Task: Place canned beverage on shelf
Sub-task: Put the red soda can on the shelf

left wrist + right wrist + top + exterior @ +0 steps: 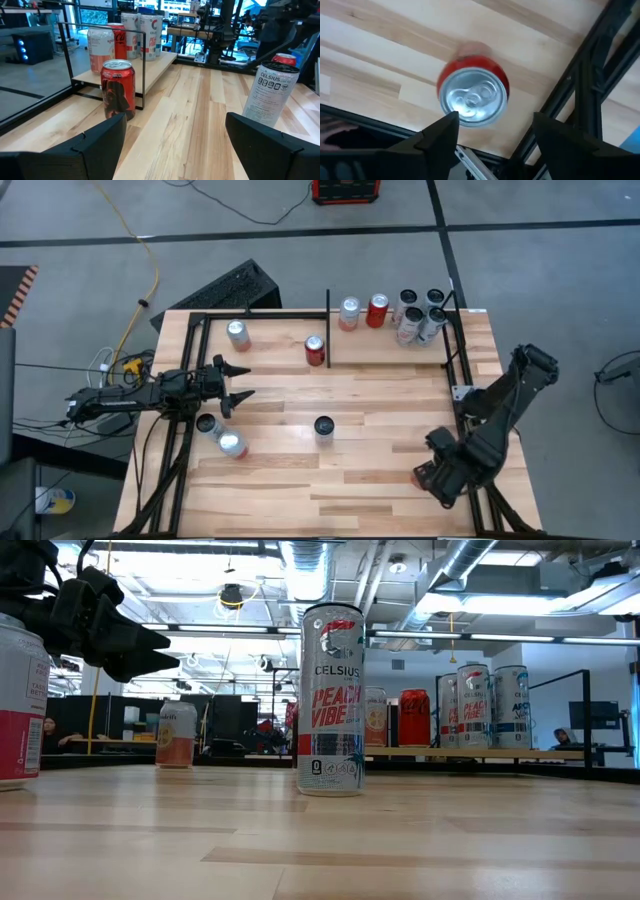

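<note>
The left gripper [240, 382] is hovering near the left edge of the surface [380, 440] with its fingers spread apart and nothing between them. The right gripper [495, 131] is hanging over a red can [472, 96] near the right front corner, also spread wide and not touching it. A tall white can [331, 700] is standing upright mid-surface. The shelf [420, 345] is running along the back edge, holding several cans [418, 315] toward the right back corner.
</note>
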{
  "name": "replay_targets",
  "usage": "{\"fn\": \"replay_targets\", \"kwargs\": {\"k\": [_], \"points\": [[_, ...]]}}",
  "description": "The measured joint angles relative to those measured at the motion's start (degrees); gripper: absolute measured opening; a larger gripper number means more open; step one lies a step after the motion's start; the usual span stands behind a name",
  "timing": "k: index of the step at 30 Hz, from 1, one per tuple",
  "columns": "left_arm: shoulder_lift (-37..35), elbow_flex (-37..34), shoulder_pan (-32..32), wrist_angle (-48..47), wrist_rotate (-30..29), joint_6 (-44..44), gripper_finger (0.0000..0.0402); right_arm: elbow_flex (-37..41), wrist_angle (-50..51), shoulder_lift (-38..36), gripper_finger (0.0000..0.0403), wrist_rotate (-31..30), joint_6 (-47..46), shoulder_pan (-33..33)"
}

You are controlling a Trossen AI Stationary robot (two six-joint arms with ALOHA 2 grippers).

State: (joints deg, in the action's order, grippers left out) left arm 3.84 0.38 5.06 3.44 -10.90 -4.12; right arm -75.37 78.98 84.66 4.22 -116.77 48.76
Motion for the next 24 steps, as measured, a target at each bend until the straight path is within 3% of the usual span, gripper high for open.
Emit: {"fn": "replay_targets", "kwargs": {"k": [11,24], "points": [[0.0,0.0,0.0,0.0,0.0,0.0,0.0327,0.0,-0.9,0.0,0.0372,-3.5,-0.6,0.7],[0.0,0.0,0.0,0.0,0.0,0.0,0.0327,5.6,-10.4,0.0,0.0377,-4.5,-0.4,0.6]]}}
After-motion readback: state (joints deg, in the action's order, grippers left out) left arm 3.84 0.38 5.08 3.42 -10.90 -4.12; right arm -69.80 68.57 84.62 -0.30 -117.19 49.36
